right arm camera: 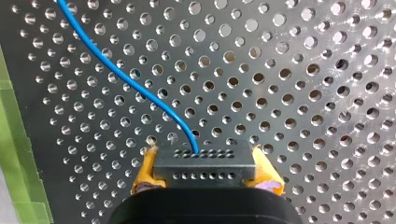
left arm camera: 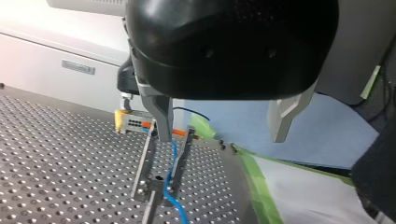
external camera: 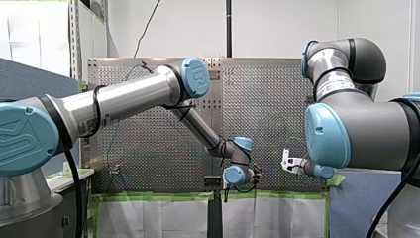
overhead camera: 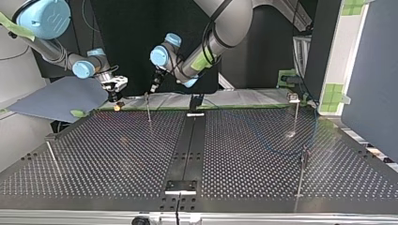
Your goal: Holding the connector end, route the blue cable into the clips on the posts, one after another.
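**Connector gripped in right claw, left claw open at a clip**

Right wrist view: my right claw (right arm camera: 205, 171) is closed on a dark grey rectangular connector block (right arm camera: 205, 161). Its yellow pads (right arm camera: 144, 175) press against the block's two short ends. A thin blue cable (right arm camera: 140, 88) leaves the face of the block that points away from the claw. The cable curves off over the perforated metal surface (right arm camera: 303, 93). A strip of green tape (right arm camera: 14, 154) edges that surface to one side of the claw.

Left wrist view: my left claw (left arm camera: 220, 139) is spread wide, with nothing between its two metal fingers (left arm camera: 284, 116). Just ahead of one finger stands a two-pronged metal clip (left arm camera: 161, 168). The blue cable runs between the prongs and carries on past their base. Beyond the clip, and near it, the connector block shows in the right claw at the edge of the surface. A blue-grey mat (left arm camera: 299, 140) lies behind it.

Top view: my right arm comes in at the view's left, and its claw hangs low over the far edge of the surface. My left arm comes in further to the right. Its claw is just above a thin metal post (overhead camera: 149, 110) that stands beside the right claw. Three more thin posts stand well apart: far right (overhead camera: 295, 117), near right (overhead camera: 302, 171) and near left (overhead camera: 50, 152).

Front view: the two claws are close together but not touching.
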